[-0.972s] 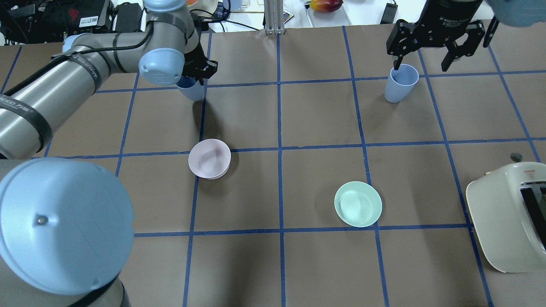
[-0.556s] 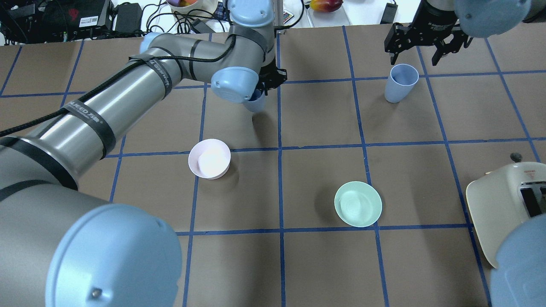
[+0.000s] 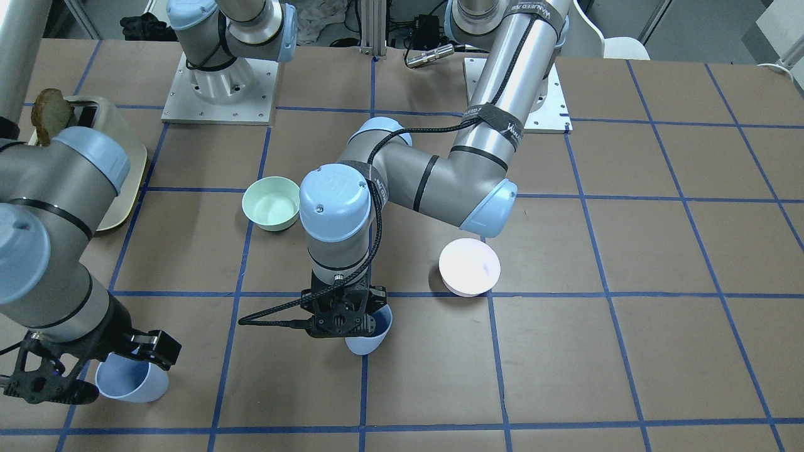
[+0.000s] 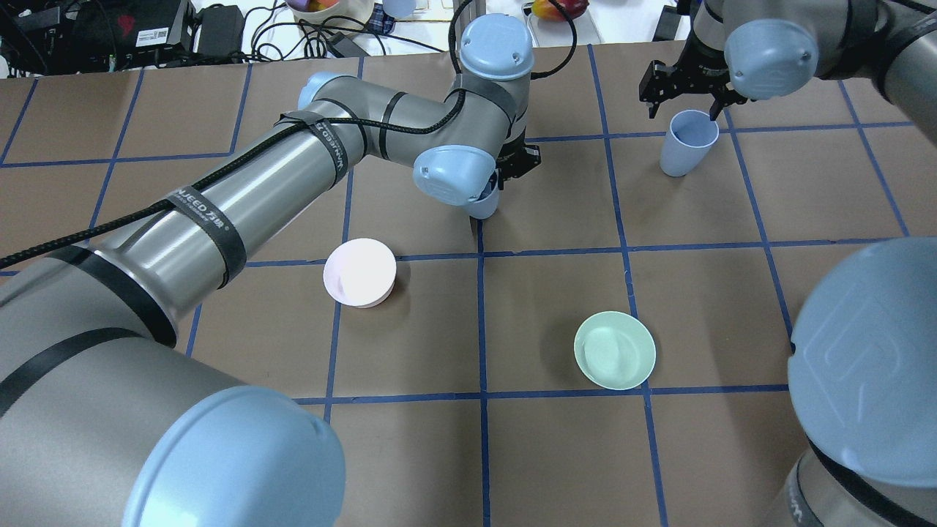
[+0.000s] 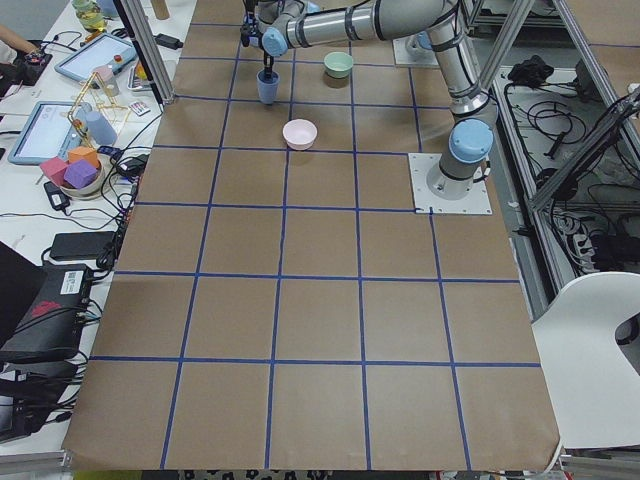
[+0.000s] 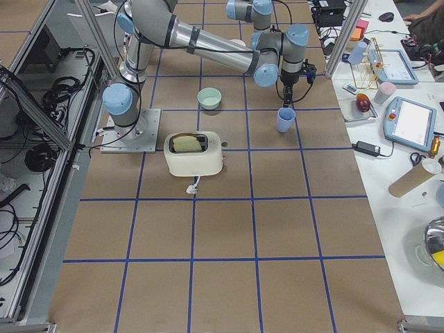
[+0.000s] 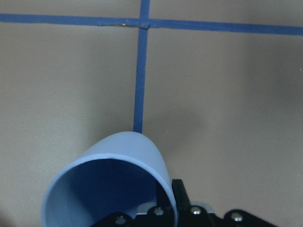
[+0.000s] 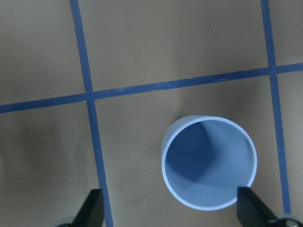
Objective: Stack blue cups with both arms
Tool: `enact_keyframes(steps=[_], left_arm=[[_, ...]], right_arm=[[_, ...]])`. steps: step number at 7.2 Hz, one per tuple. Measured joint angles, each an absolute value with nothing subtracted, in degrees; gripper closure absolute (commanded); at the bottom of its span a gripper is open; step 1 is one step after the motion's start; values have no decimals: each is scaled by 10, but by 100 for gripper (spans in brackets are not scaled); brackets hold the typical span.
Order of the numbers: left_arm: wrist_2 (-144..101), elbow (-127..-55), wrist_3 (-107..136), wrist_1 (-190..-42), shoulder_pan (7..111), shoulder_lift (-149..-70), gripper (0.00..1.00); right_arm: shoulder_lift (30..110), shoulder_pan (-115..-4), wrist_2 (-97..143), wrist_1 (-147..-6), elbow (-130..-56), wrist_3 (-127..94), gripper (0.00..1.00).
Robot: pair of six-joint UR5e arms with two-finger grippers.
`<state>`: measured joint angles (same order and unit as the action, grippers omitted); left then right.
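Two pale periwinkle-blue tapered plastic tumblers to track, well apart for now on the brown-papered table (image 4: 556,454) with its blue tape grid. First, the carried blue tumbler (image 4: 484,206): clamped by its wall near the rim in the black two-finger left gripper (image 3: 352,323), jaws pressed onto the plastic. Tilted a little, base set down on the table, the gripper just starting to open. Has travelled a long way rightward across the overhead view within the last second, from over the left-hand squares, past the pale pink plastic bowl (image 4: 360,272), to right above the centre tape line. Second, the standing blue tumbler (image 4: 688,143): upright, mouth up, empty, just beside a tape crossing at the far right of the overhead view, in the same spot as a second ago. Over it, the black two-finger right gripper (image 4: 681,101), fingers spread wide and touching nothing, the tumbler below and between them, nearer one finger than the other in the right wrist view. Has slid sideways over that second to straddle the tumbler more squarely. Reads as the gap between the pair closing, with stacking not yet begun. Probably next the carried tumbler is let go to stand where it is, and the right gripper grasps the other one. Looks light, thin-walled and smooth, lighter at the rim, so likely easy to tip or squeeze out of round. Also in view, untouched, a round mint-green plastic bowl (image 4: 615,350) nearer the robot.
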<state>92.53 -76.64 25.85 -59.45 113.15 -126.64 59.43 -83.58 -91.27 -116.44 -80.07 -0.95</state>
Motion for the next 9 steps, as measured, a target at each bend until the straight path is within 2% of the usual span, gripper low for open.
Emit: enact_keyframes(steps=[2, 3, 4, 5, 7, 9], left_arm=[[899, -758, 222, -620, 1094, -1234, 0], [889, -753, 179, -664, 1066, -1199, 0], [886, -753, 146, -721, 1040, -1158, 0], [886, -754, 125, -783, 1016, -1115, 0], [886, -775, 85, -888, 976, -1027, 0], [888, -840, 76, -889, 962, -953, 0]], right_arm=[[561, -836, -913, -1197, -801, -10, 0], [553, -836, -913, -1201, -801, -10, 43], [549, -836, -912, -1203, -801, -10, 92], [547, -836, -912, -1202, -800, -9, 100], [548, -836, -913, -1198, -799, -10, 100], [556, -836, -915, -1183, -790, -10, 100]])
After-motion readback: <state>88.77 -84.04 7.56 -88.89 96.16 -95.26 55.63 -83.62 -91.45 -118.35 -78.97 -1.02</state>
